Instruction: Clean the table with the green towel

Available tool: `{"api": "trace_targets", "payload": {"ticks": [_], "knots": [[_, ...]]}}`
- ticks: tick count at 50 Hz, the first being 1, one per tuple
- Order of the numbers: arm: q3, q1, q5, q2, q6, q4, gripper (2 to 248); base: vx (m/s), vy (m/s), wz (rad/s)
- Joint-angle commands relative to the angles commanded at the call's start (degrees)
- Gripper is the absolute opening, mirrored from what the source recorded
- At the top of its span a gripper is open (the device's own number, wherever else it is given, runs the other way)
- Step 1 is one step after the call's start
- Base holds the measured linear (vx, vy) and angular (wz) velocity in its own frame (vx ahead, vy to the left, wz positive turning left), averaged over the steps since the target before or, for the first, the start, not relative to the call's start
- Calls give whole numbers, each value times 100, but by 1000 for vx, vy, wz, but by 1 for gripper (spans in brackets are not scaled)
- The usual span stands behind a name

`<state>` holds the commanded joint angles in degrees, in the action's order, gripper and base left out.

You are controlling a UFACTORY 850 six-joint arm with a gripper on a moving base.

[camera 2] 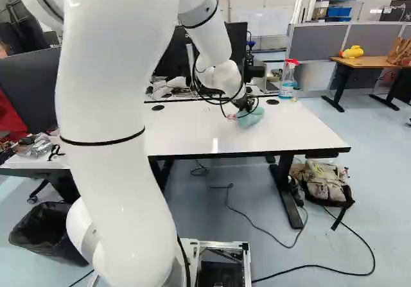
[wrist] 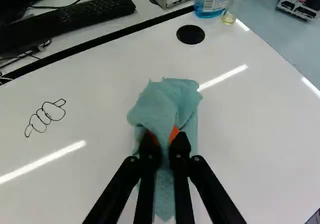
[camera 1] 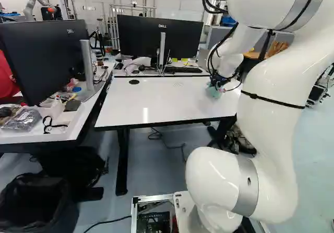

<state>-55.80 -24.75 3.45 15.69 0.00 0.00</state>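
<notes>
Rn green towel (wrist: 165, 103) looks crumpled, pinched w/ tool (camera 2: 248, 107).

The towel (wrist: 165, 108) is plain pale blue-green; the bench (wrist: 255, 139) white, black-edged, with a black squiggle (wrist: 46, 116); the spray bottle (camera 2: 288, 81) shows blue liquid, red top.

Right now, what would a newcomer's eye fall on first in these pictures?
Most likely the huge white arm, rising from the foot of both base views. Next, the green towel, pinched in its jaws against the glossy white tabletop. Then the looping black scribble on that tabletop, off to the towel's side.
</notes>
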Motion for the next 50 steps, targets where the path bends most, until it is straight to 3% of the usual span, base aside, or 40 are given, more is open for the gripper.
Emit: {"api": "trace_targets", "payload": {"ticks": [31,50], "knots": [[866,-213,0,-754,0,0,39,0,0,0],[889,-220,0,-774,0,0,39,0,0,0]]}}
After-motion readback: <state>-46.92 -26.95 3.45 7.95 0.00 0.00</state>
